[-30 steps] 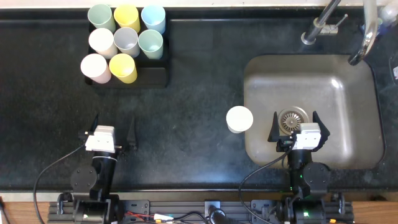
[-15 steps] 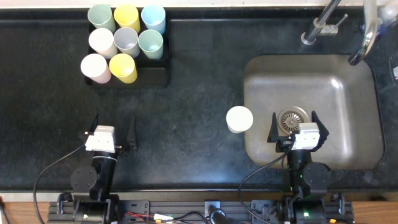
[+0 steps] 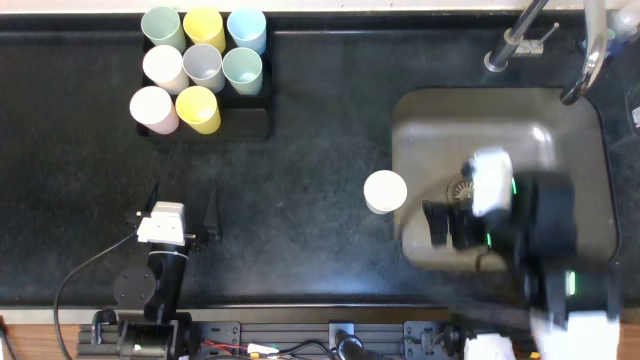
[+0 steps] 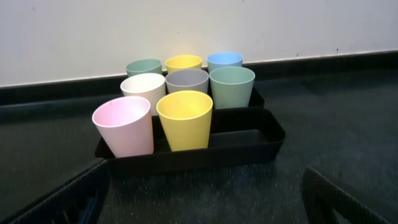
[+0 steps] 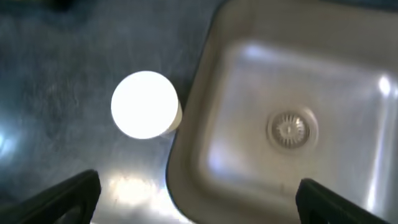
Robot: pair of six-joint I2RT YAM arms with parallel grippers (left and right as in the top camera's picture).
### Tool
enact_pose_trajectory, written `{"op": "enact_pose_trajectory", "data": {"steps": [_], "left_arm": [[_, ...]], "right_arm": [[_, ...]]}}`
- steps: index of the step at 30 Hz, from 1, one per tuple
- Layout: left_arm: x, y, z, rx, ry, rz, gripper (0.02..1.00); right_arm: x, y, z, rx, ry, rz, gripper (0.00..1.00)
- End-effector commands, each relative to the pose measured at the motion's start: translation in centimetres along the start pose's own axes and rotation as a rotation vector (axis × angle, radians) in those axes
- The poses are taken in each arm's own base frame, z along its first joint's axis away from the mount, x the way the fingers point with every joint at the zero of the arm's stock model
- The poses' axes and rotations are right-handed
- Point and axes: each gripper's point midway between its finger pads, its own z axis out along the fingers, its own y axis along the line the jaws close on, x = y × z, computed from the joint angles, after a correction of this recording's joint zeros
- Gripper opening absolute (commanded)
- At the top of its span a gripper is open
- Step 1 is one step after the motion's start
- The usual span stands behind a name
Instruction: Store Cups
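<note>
Right claw (image 5: 199, 205), fingers apart, hangs over the edge of the sink (image 5: 249, 174); the white cup (image 5: 145, 104) stands on the counter (image 5: 56, 56) just beside it, where an off-centre grab could knock it in.

Kitchen. Black speckled stone countertop (image 3: 320, 160); inset stainless steel sink basin (image 3: 560, 120) with round metal drain strainer (image 5: 291, 129); chrome tap (image 3: 520, 35) at back edge; white wall (image 4: 199, 25) behind.
</note>
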Motion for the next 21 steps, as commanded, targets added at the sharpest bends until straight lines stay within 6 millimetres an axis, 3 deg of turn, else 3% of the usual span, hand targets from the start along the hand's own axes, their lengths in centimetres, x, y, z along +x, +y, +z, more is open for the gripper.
{"op": "enact_pose_trajectory", "data": {"steps": [1,6,11,16,21], "left_arm": [[-0.1,0.0,-0.1,-0.002,-0.005,0.019,0.998],[-0.1,0.0,-0.1,-0.002,-0.005,0.019,0.998],[-0.1,0.0,-0.1,-0.002,-0.006,0.019,0.998],[-0.1,0.0,-0.1,-0.002,-0.005,0.019,0.998],[-0.1,0.0,-0.1,-0.002,-0.005,0.019,0.998]], "right_arm": [[-2.9,-1.1,2.1,0.072,0.171,-0.034,0.998],[-4.1,0.4,6.2,0.019,0.321,-0.1,0.998],[-2.4,1.9,9.5,-0.032,0.48,-0.243,0.998],[-1.1,1.8,11.6,-0.053,0.574,-0.288,0.996],[-1.0,0.8,13.3,-0.012,0.589,-0.306,0.998]]}}
